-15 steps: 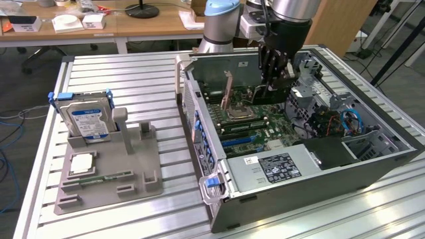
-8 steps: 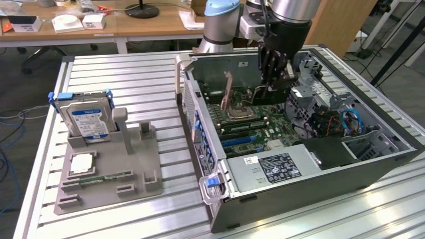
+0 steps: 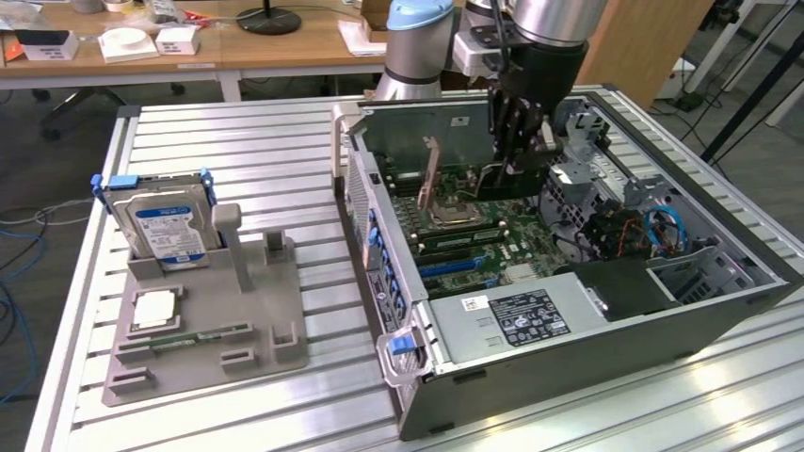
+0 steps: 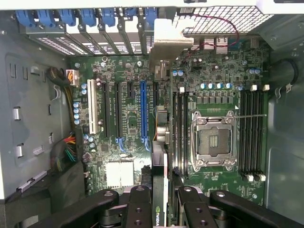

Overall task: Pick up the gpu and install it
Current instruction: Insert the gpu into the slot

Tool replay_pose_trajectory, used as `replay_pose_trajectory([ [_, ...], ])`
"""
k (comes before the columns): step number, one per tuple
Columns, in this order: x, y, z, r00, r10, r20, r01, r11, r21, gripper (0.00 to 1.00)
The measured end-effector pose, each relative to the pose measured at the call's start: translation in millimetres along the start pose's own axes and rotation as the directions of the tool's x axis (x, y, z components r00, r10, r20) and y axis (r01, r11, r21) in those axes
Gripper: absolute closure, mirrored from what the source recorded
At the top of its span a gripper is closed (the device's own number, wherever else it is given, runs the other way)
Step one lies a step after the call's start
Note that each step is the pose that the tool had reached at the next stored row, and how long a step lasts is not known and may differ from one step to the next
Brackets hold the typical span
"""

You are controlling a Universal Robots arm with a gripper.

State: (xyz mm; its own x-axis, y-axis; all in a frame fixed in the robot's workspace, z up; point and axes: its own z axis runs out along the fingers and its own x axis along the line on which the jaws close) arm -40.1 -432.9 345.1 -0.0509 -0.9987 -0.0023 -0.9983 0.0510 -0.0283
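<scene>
1. While the gripper (image 4: 164,195) is clamped on the gpu (image 4: 160,166), fingers at part width on either face of the card, the card hangs edge-down inside the open PC case (image 3: 703,311), above the motherboard (image 4: 128,71) and not yet seated.
2. Exterior view agrees: gripper (image 3: 518,155) is down in the case, over the board area near the CPU socket (image 3: 455,215).
3. Risk 1, misalignment: in the wrist view the card edge reads just beside the long blue PCIe slot (image 4: 143,109), not clearly over it. Could be cam parallax, can't tell. If the offset is real, pressing down puts the edge connector on the slot wall or neighbouring parts, so bent pins or a cracked PCB.
4. Risk 2, bracket: the silver bracket (image 4: 167,42) has to drop into the rear opening by the blue retainer clips (image 4: 90,16). If it catches the case wall, the card tilts and seats at one end only.
5. Risk 3, grip: the hold is near one end of a long card, so insertion force may pivot or slip the card in the pads. Yaw leads to a jam.
6. Risk 4, clearance: CPU socket (image 4: 213,140) is open and close to the fingers, so sideways drift could hit the lever or the contacts.
7. Risk 5, cables: loose wire bundle (image 4: 69,149) is well apart from the slot, low concern.
</scene>
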Motion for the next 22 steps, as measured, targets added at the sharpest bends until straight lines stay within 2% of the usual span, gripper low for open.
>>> replay_pose_trajectory([
  [18, 0.1, 0.1, 1.6, 1.0000, 0.000, -0.0002, 0.000, 1.0000, 0.0000, 0.74],
  [22, 0.1, 0.2, 5.3, 1.0000, 0.000, 0.0001, 0.000, 1.0000, 0.0001, 0.74],
])
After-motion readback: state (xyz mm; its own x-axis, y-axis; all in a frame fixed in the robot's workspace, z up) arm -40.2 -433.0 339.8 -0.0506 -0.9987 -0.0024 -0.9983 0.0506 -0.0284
